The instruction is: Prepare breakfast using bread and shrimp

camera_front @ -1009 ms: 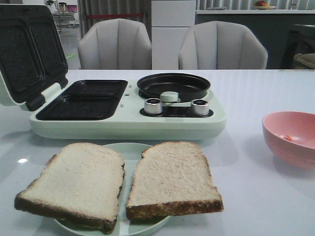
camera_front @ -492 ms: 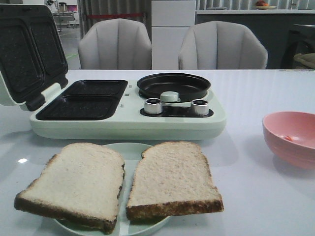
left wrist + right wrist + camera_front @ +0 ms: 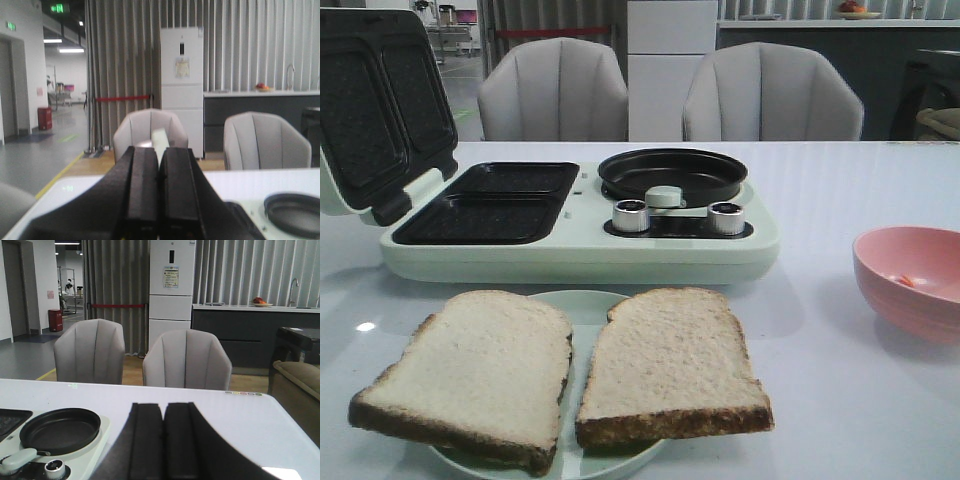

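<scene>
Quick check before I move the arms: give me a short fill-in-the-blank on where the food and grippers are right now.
1. Both bread slices lie on a pale ____.
2. The shrimp sits inside the pink ____.
3. The sandwich maker's lid stands ____.
4. The left gripper and the right gripper are both ____.

Missing words: plate; bowl; open; shut

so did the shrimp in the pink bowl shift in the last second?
No. The shrimp sits at the same spot in the pink bowl, and the bowl keeps the same gap from the sandwich maker.
</scene>
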You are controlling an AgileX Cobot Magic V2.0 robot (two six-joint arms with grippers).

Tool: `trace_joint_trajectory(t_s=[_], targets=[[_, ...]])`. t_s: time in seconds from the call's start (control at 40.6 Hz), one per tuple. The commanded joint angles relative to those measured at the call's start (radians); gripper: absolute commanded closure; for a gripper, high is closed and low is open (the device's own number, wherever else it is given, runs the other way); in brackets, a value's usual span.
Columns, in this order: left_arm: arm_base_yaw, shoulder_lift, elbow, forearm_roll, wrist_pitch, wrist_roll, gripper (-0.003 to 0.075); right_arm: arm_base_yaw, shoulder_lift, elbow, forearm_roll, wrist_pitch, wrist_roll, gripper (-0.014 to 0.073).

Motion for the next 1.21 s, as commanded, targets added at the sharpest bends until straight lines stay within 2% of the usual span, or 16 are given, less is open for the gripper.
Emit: trace_joint_trajectory(t_s=[0.0,0.172,0.419,0.837,0.886,0.936,1.009,1.059,1.108,1.182], targets=[[0.000,0.077,-0.138,-0.008,0.020,0.001,0.0621,-0.004,0.093,-0.128,0.001,0.007,-0.002,0.0585],[0.000,0.197,-0.276,-0.008,0.196,0.001,0.0621,-0.004,0.222,-0.210,0.001,0.099,-0.002,0.0585],[0.000,0.308,-0.275,-0.008,0.390,0.001,0.0621,-0.004,0.341,-0.188,0.001,0.207,-0.002,0.0585],[0.000,0.351,-0.249,-0.037,0.411,0.001,0.0608,-0.004,0.377,-0.155,0.001,0.246,-0.002,0.0585],[0.000,0.366,-0.249,-0.037,0.416,0.025,0.0549,-0.004,0.377,-0.155,0.001,0.246,-0.002,0.0585],[-0.003,0.381,-0.257,-0.049,0.421,0.064,0.0455,-0.004,0.377,-0.155,0.001,0.246,-0.002,0.0585],[-0.043,0.410,-0.275,-0.058,0.419,0.069,0.0266,-0.004,0.377,-0.155,0.001,0.246,-0.002,0.0585],[-0.087,0.429,-0.287,-0.058,0.421,0.122,0.0181,-0.004,0.377,-0.155,0.001,0.246,-0.002,0.0585],[-0.147,0.448,-0.292,-0.058,0.421,0.184,0.0134,-0.004,0.377,-0.155,0.000,0.246,-0.002,0.0585],[-0.256,0.474,-0.294,-0.037,0.424,0.273,0.0120,-0.004,0.377,-0.155,0.000,0.246,-0.002,0.0585]])
